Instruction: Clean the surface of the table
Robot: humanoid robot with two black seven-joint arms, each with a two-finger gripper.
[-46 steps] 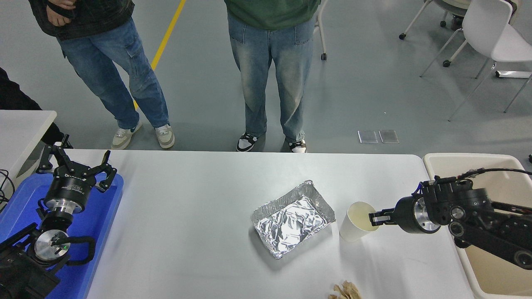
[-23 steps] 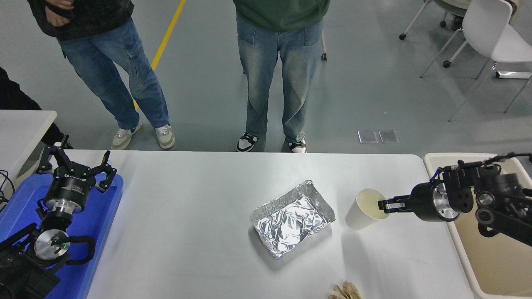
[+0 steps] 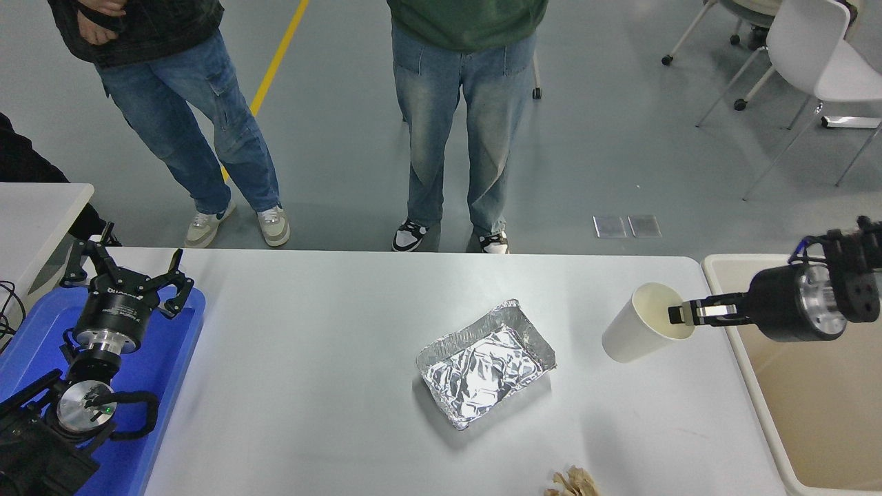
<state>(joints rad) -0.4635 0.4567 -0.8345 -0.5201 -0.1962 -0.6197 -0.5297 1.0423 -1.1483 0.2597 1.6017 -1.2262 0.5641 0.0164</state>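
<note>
Blue plastic tray [image 3: 176,358] sits at the far left, and above it our left claw [image 3: 131,274] hangs parked with its fingers spread and nothing in them. We see the wide white matte counter [image 3: 310,386] filling the middle of the view. On it rests a crinkled rectangular foil pan [image 3: 484,363], and a crumpled brown paper scrap [image 3: 572,482] lies at the near edge. Further right, our right claw [image 3: 679,315] is clenched on the rim of a white paper cup [image 3: 637,325], tilted and lifted off the counter. Just beyond stands a beige bin [image 3: 720,270]. We judge the cup's removal is in hand; next we should carry it over the bin and let go.
</note>
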